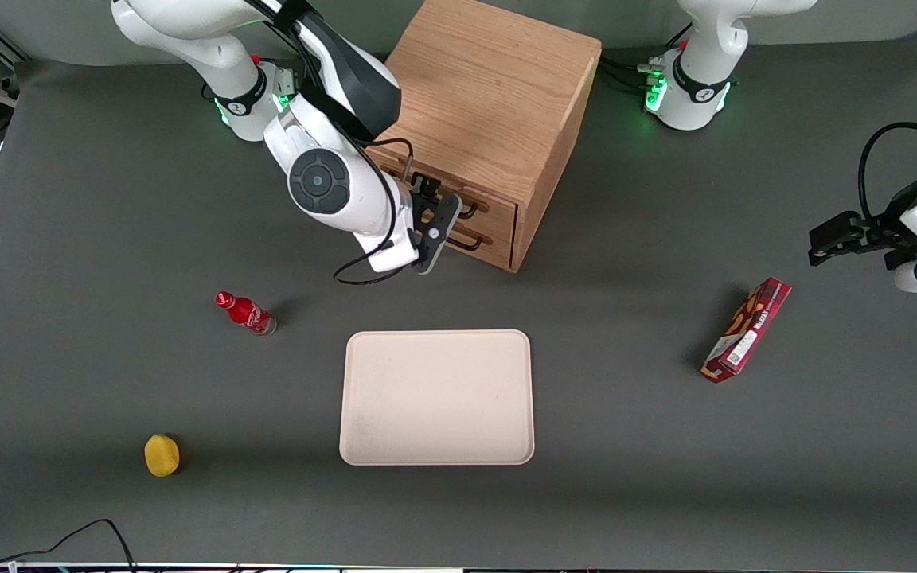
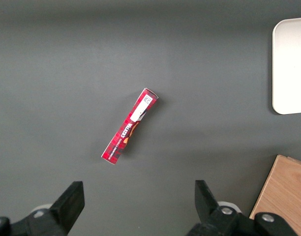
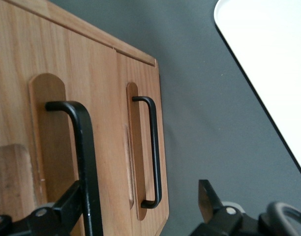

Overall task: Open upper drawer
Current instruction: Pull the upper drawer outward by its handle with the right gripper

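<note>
Partly hidden, end effector [image 1: 431,231] straddles upper drawer [image 1: 458,200] handle [image 3: 84,162].

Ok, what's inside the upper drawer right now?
Can't tell: the upper drawer is shut flush in the oak cabinet, so its inside is hidden. Only its front and black handle show, with the hand open around that handle.

Gripper [image 1: 432,225] with fingers apart at the upper drawer [image 1: 481,205] front, one finger beside its handle [image 3: 84,162]. Bare table [image 1: 634,263] lies between cabinet [image 1: 490,119] and tray [image 1: 437,396]; bottle [image 1: 245,313] stands well aside.
</note>
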Robot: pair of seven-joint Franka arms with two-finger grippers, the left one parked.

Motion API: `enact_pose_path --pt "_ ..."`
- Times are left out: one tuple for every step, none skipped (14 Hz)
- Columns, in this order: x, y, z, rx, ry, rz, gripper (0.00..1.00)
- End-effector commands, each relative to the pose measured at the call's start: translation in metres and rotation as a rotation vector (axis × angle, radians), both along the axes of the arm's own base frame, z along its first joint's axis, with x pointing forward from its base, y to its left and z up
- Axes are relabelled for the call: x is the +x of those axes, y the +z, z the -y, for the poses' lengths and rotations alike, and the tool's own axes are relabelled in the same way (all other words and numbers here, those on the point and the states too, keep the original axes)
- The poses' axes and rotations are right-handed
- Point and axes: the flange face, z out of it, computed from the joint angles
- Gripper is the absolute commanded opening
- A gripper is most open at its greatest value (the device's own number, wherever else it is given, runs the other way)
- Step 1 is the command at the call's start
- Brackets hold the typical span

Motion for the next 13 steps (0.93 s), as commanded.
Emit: enact_pose_path --pt "0.026 0.007 0.004 0.010 -0.016 0.051 1.00" --pt "0.029 0.008 0.005 -0.002 -0.011 0.069 1.00" --pt "0.033 0.008 0.005 -0.013 -0.002 0.087 1.00" --pt "0.035 0.007 0.005 -0.021 0.008 0.098 1.00" --pt "0.036 0.007 0.006 -0.023 0.006 0.098 1.00" --pt "0.037 0.007 0.007 -0.024 0.005 0.100 1.00" --pt "0.039 0.006 0.010 -0.025 0.000 0.098 1.00" --pt "0.041 0.005 0.010 -0.025 -0.003 0.098 1.00" --pt "0.047 0.007 0.014 -0.022 -0.012 0.103 1.00" --pt "0.056 0.007 0.023 -0.032 -0.026 0.114 1.00" --pt "0.060 0.009 0.025 -0.029 -0.033 0.121 1.00" --pt "0.064 0.009 0.026 -0.026 -0.036 0.123 1.00" --pt "0.069 0.008 0.032 -0.028 -0.043 0.124 1.00"
